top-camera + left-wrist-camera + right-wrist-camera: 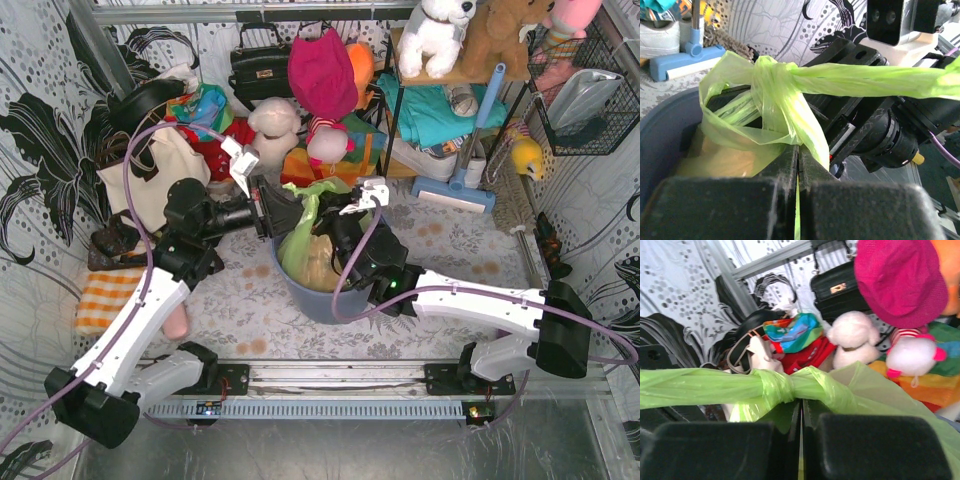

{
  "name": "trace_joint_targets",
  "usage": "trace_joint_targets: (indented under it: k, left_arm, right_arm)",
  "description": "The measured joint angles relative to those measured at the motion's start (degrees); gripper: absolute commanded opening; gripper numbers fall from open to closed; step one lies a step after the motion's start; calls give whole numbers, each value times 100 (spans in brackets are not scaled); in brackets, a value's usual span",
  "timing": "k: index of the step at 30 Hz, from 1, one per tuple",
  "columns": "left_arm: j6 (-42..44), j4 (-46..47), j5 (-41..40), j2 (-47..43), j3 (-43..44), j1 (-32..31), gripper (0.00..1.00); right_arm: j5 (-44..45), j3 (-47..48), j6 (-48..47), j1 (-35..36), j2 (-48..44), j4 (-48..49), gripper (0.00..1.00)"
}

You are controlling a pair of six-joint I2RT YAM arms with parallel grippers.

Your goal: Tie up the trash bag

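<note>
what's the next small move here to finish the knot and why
Probably draw the two grippers a little apart to snug the knot. Both the left gripper and the right gripper look shut on film of the trash bag. The knot at its neck is formed but looks slack, with an open loop of film beside it.

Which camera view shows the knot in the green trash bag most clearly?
The left wrist view: the knot sits high, sharp and unobstructed. The right wrist view also shows it, its underside hidden behind the fingers. The top external view shows the trash bag, but the knot is too small there.
</note>
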Motion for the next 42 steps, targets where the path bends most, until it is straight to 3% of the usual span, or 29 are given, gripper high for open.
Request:
trace_joint_targets:
  k: [14,22,32,38,42]
  left_arm:
    - [345,-597,-577,-282,-151,-278,5]
    - [448,-713,-317,-516,-236,-304,6]
    - [813,-1681,-579,-442,-232,-352,9]
    - [868,-1834,-601,-481,-223,-352,25]
    - [901,-2079,-1056,-654,-96,-352,26]
  right_arm:
    - [-2481,-756,1325,-671,-11,879,0]
    - [-3139,-990,1873,-909,-11,1425,0]
    - [-3624,-1224,2164,-981,-11,2356,0]
    - [-3775,-1287,2166,-981,11,2706,0]
    - [-3886,-1287,2170,-981,13,2830,0]
